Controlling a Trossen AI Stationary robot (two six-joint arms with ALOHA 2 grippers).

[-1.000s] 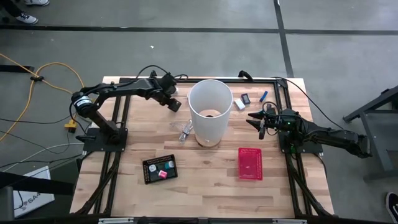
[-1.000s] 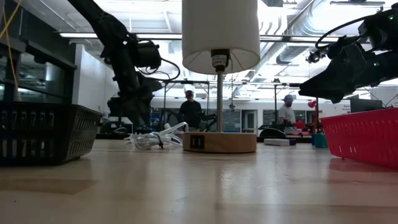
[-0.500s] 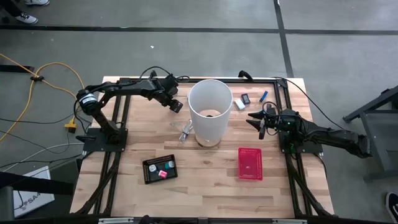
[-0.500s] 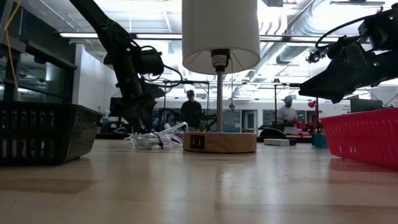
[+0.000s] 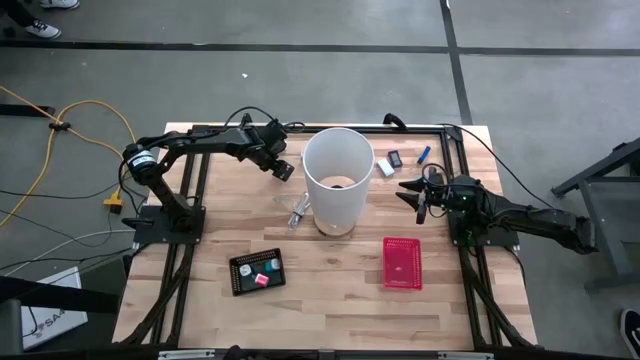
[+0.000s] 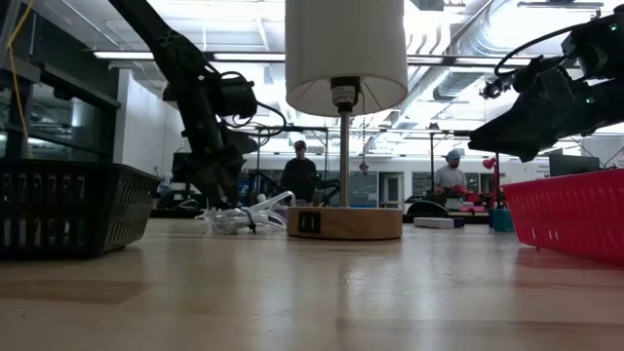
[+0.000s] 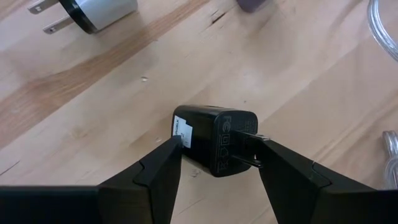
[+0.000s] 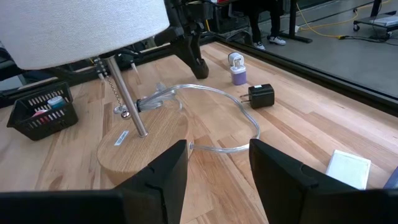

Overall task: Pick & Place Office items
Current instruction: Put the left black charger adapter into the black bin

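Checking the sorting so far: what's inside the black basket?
The black basket holds a pink piece, a teal piece and a white bit. Its walls hide anything lower down.

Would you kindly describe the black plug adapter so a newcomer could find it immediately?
Start at the white-shaded lamp on its round wooden base. On the left arm's side, the black adapter lies between the left gripper fingers. Unlike the silver plug nearby, it is a black cube.

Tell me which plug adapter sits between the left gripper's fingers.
The black adapter, prongs pointing sideways, lies on the table between the left gripper fingers. The silver-and-black one lies farther off, outside them.
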